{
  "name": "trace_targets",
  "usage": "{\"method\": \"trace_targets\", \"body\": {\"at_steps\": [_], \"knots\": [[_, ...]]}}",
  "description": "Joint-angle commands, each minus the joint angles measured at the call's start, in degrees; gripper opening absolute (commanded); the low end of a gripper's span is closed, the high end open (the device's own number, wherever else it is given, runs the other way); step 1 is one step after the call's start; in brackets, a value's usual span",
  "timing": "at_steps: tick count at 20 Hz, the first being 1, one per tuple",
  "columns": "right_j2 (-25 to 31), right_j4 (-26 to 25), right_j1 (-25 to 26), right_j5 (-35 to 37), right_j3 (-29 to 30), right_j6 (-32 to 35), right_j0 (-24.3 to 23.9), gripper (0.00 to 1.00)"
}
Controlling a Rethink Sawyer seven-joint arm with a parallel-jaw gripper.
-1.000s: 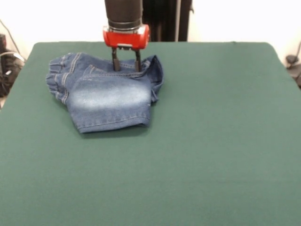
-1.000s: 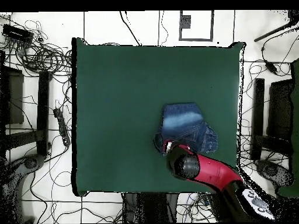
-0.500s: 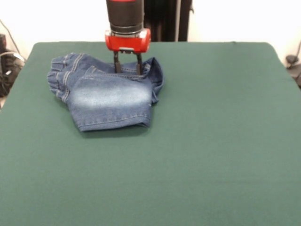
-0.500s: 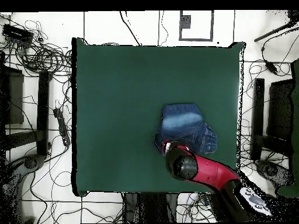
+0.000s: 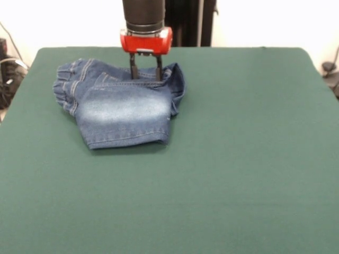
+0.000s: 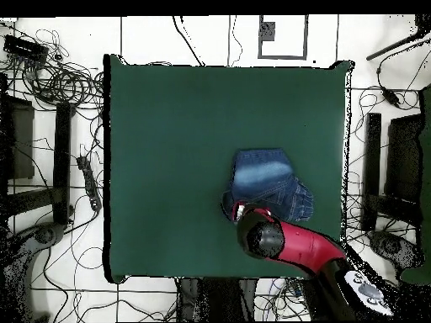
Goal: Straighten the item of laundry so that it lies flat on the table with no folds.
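The small blue denim jeans (image 5: 124,108) lie folded over in a bunch at the far left of the green table (image 5: 238,159), with the gathered waistband at the left and a faded whitish patch on top. My gripper (image 5: 145,78) hangs straight down over the jeans' far edge. It is open, and its two dark fingers (image 5: 133,71) stand apart with their tips at the denim. In the overhead view the jeans (image 6: 269,181) lie near the table's (image 6: 168,135) lower right, and my red arm (image 6: 295,244) covers the gripper.
Cables (image 6: 50,76) and black stands (image 6: 63,160) lie on the floor around the table. A dark post (image 5: 185,21) stands behind the table's far edge. The table's far edge runs just behind the jeans.
My gripper has shifted slightly to the right in the front view. The jeans have hardly moved.
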Motion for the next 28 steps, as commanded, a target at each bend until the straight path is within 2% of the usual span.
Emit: {"method": "trace_targets", "body": {"at_steps": [1, 12, 15, 21, 28], "knots": [[6.6, 2.4, -1.4, 9.8, -4.5, 4.1, 2.9, 1.0], [3.8, 4.6, 0.9, 5.8, -6.5, 9.5, 3.8, 1.0], [2.6, 6.6, 0.9, 6.4, -6.7, 11.3, 4.4, 1.0], [1.1, 8.4, 0.6, 6.7, -7.1, 11.8, 5.5, 1.0], [-0.7, 9.4, 1.5, 2.3, -5.6, 13.2, 6.1, 1.0]]}}
